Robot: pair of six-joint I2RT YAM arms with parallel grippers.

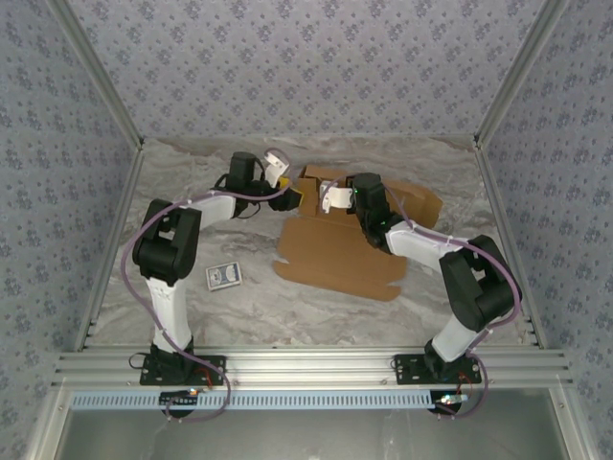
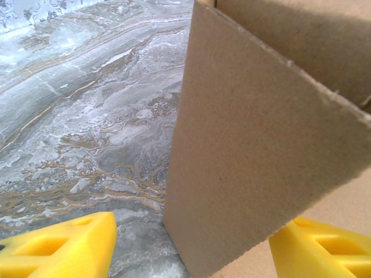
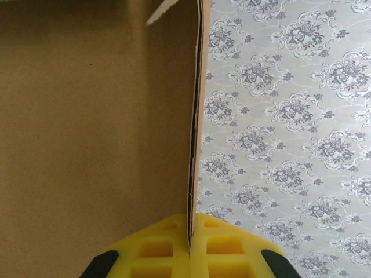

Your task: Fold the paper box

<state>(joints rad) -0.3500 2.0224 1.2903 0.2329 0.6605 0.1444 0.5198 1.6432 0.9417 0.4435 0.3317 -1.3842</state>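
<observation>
marbled tabletop, patterned walls. paper box: mid-table, partly raised. right gripper: clamped on an upright panel edge. left gripper: fingers apart astride a flap. risk: unheld flap may spring flat, undoing the fold.

The paper box is plain brown all over, with no print. The table under it is marbled grey and white, with tan veins running through. Near the left side, a small card packet is blue and white. The walls carry a grey-blue floral pattern. The arms are black and white, and the left gripper and right gripper have bright yellow fingers. The near rail is silver.
</observation>
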